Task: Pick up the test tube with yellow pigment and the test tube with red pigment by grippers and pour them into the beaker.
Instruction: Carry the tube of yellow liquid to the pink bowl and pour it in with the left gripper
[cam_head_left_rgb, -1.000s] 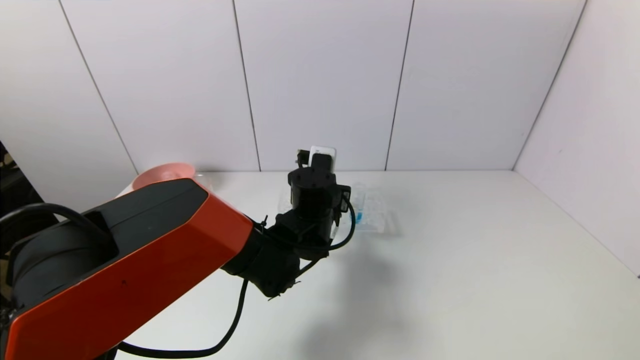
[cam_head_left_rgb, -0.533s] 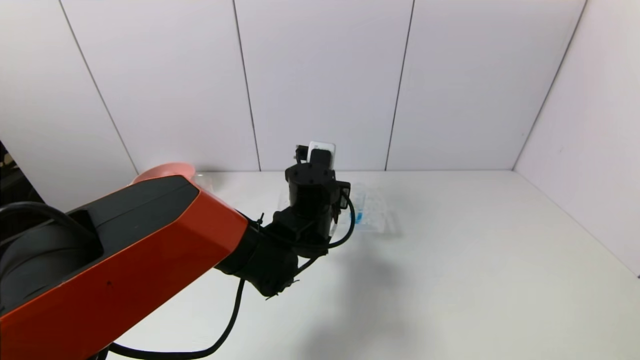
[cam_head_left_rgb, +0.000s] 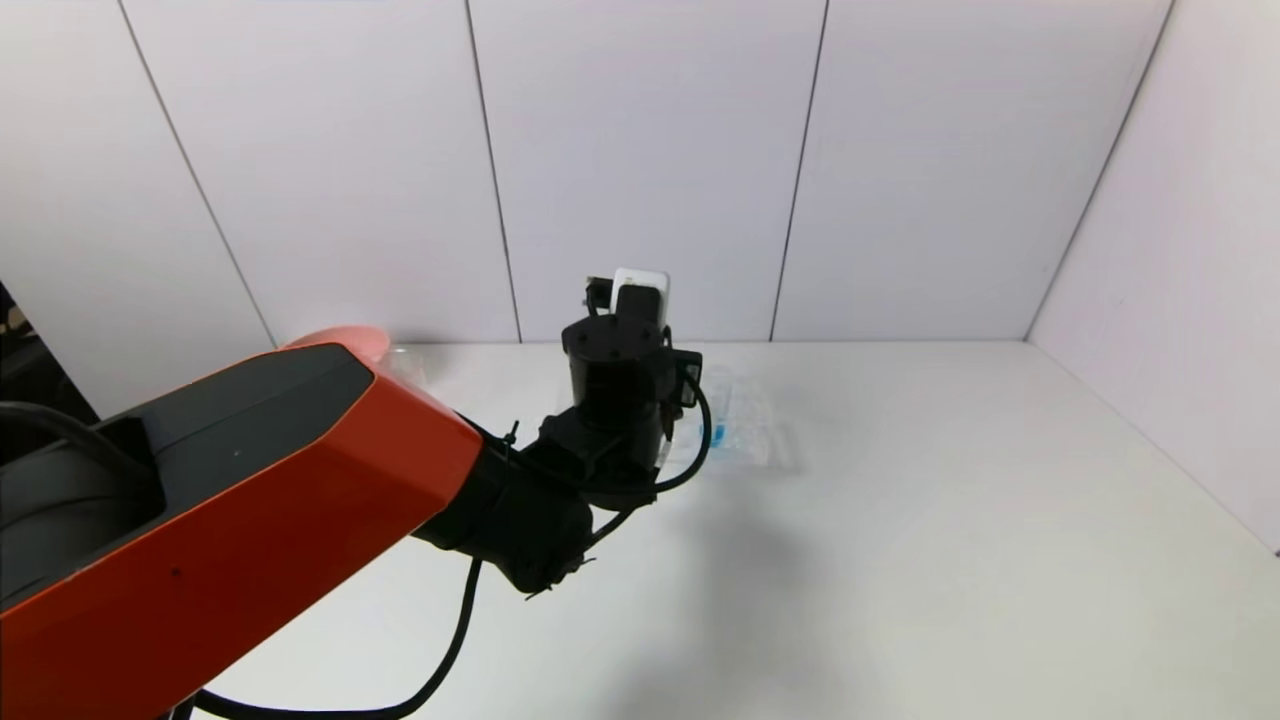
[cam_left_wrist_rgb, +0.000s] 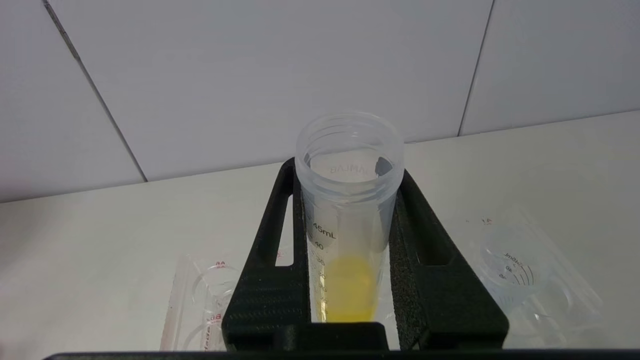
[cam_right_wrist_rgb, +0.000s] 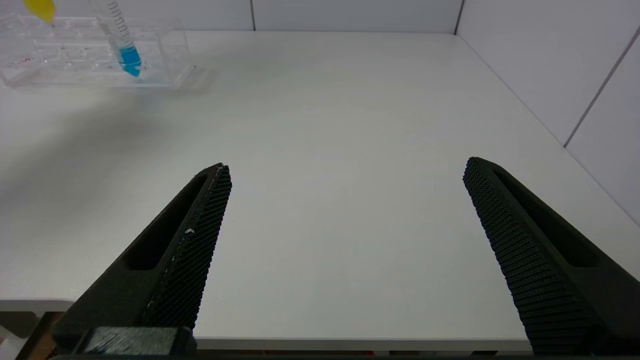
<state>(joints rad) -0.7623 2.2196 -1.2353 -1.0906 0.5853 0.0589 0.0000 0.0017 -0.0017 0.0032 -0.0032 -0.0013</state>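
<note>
The left gripper (cam_left_wrist_rgb: 350, 280) grips the yellow tube (cam_left_wrist_rgb: 348, 210) above the rack (cam_right_wrist_rgb: 95, 50), nothing is poured yet, and the right gripper (cam_right_wrist_rgb: 345, 220) waits open.

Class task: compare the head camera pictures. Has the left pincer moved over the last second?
Yes. The left pincer, shut on the test tube with yellow pigment, has risen: its white wrist camera box now sits higher against the wall-table seam.

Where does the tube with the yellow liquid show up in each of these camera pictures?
Head view: hidden behind the left hand.
Left wrist view: yellow-pigment test tube, centre, clamped in that hand.
Right wrist view: only its yellow tip, top-left corner.
Shared landmark: clear tube rack.
</note>
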